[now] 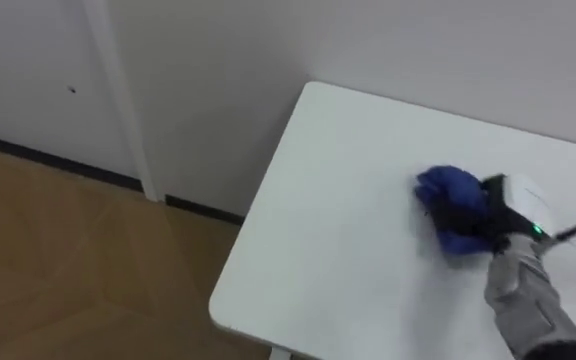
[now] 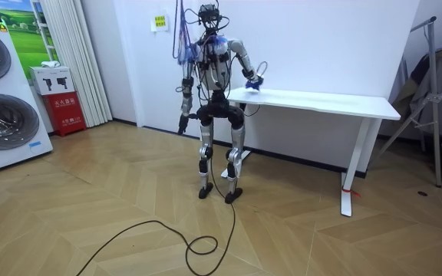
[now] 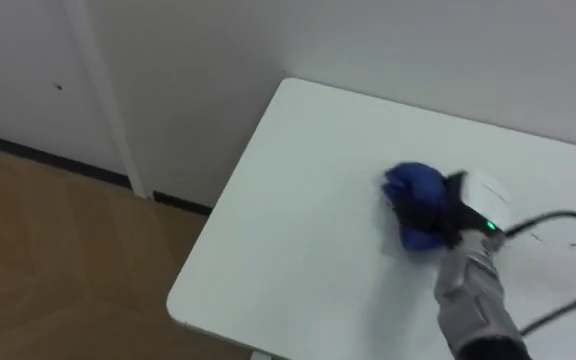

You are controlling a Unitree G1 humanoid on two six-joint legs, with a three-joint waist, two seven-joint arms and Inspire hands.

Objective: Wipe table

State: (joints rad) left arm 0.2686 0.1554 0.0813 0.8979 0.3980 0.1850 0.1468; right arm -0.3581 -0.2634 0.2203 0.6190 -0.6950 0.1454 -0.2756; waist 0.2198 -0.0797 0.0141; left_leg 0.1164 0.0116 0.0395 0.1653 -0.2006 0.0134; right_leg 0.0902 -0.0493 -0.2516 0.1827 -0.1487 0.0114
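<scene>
At the far left lies a herringbone wooden floor [image 1: 58, 260], met by a pale wall with a dark skirting strip [image 1: 58, 162] along its foot. To the right of these, the rounded corner of a flat white rectangular table surface [image 1: 338, 220] juts toward the floor, its far edge against the wall.

On the surface, well in from that corner, sits a crumpled bright blue cloth [image 1: 448, 190], bunched into a lump and resting on the tabletop. Just right of it, the right hand [image 1: 518, 200] comes in from the lower right. Its dark fingers [image 1: 468, 218] are curled into the cloth and clamped on it, pressing it against the surface.

In the room view the robot stands upright at the end of the surface on the room view's left. Its left hand [image 2: 183, 123] hangs by its hip, too small to tell how the fingers stand.
</scene>
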